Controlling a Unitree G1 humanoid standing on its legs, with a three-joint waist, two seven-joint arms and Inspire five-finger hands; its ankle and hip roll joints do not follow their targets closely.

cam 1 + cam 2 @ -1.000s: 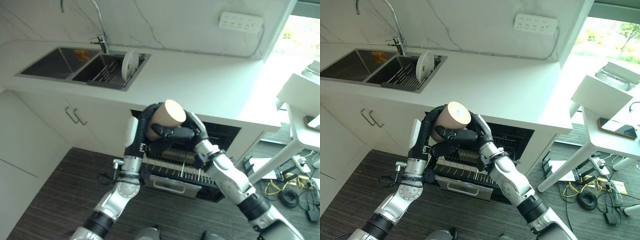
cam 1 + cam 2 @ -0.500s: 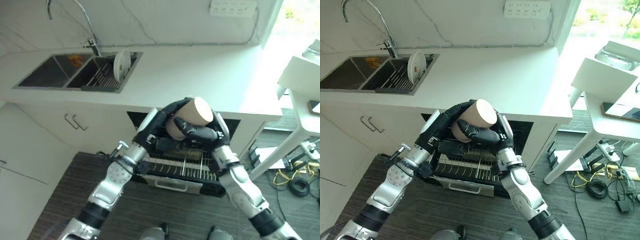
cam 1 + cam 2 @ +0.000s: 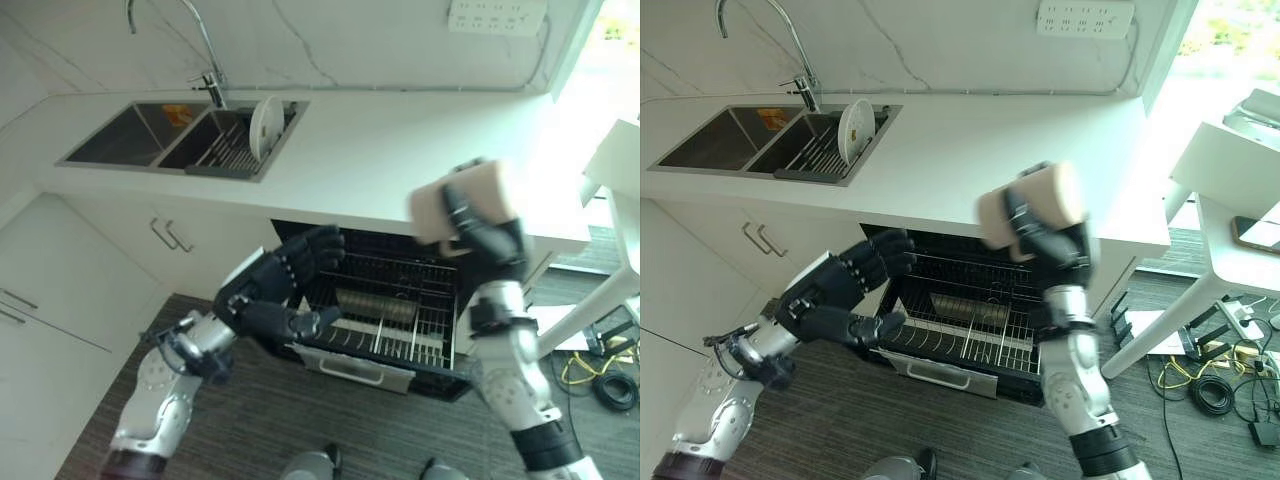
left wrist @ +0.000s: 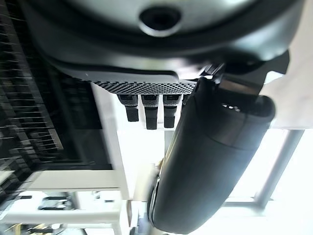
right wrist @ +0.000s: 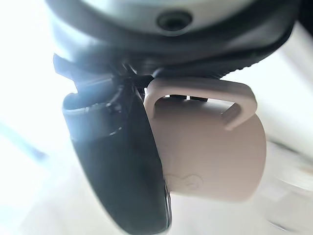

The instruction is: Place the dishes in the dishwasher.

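A beige mug (image 3: pixel 448 203) (image 5: pixel 210 149) with a handle lies on its side in my right hand (image 3: pixel 482 228), which is shut on it, held high over the right part of the open dishwasher (image 3: pixel 385 300). My left hand (image 3: pixel 285 290) (image 4: pixel 205 161) hovers open at the left front of the pulled-out wire rack (image 3: pixel 960 335), holding nothing. A white plate (image 3: pixel 265 122) stands upright in the drying rack inside the sink (image 3: pixel 150 135) at the far left of the counter.
The white counter (image 3: pixel 400 150) runs across above the dishwasher. White cabinet doors (image 3: pixel 130 250) sit left of it. A white table (image 3: pixel 1230 230) and floor cables (image 3: pixel 1210 385) are at the right. Dark striped flooring (image 3: pixel 280 430) lies in front.
My left hand let go of the mug and moved away to the left, opening. My right hand carried the mug up and to the right. The camera also shifted.
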